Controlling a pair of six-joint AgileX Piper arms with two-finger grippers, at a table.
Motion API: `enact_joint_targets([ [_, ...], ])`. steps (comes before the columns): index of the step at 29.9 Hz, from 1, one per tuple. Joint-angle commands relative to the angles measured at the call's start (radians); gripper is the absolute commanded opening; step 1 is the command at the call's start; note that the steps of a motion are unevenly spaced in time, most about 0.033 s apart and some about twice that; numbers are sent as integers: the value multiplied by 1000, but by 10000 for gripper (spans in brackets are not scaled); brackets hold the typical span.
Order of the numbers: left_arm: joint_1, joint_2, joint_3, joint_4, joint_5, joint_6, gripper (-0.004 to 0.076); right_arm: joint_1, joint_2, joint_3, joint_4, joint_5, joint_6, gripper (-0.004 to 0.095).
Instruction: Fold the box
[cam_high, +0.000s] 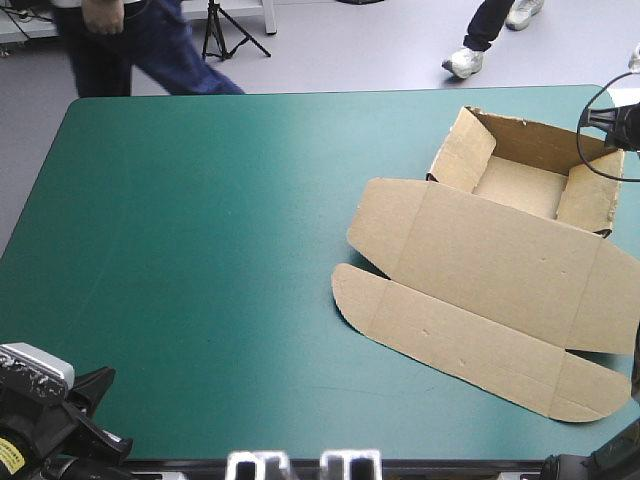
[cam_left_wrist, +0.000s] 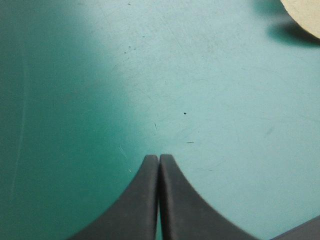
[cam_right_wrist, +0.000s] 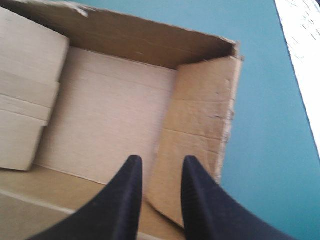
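Where the box lies: on the right half of the table (cam_high: 200, 300), the box (cam_high: 500, 250) is an open tray with its lid flat on the teal-green cover.
Tray: the tray (cam_high: 520, 185) sits toward the far right corner, open side up, its brown floor bare.
Walls: the far wall (cam_high: 535, 135) stands upright. The left wall (cam_high: 462, 150) and the right wall (cam_high: 590, 195) are raised too, and the right wall's edge looks ragged in the right wrist view.
Lid: the lid (cam_high: 490, 290) runs from the tray toward the near edge and lies flat, with a side flap at each end.
Front strip: the front strip (cam_high: 470, 345) joins the lid along a crease and lies flat nearest the robot, both ends rounded.
Left gripper: the left gripper (cam_left_wrist: 159, 157) is at the near left corner, over bare cover and well apart from the box. Its black fingers are pressed together in one pointed arch, grasping nothing. A rounded end of the board shows far ahead of it.
Right gripper: the right gripper (cam_right_wrist: 161, 159) hangs over the tray beside the right wall. Its fingers stand apart with a narrow gap, closing, and the seam between floor and wall shows through the gap. Whether they touch the board I cannot tell.
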Motion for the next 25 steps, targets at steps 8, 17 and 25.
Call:
enact_joint_targets([
  [8,-4,15,-11,3,-146,0,-8,112,-394,207,128,19,-113,-3],
  [17,-4,4,97,-74,-229,57,-8,142,-776,622,143,-68,-185,-3],
  [25,-4,-112,192,-128,-257,64,-8,142,-1106,1021,145,-153,-215,-3],
])
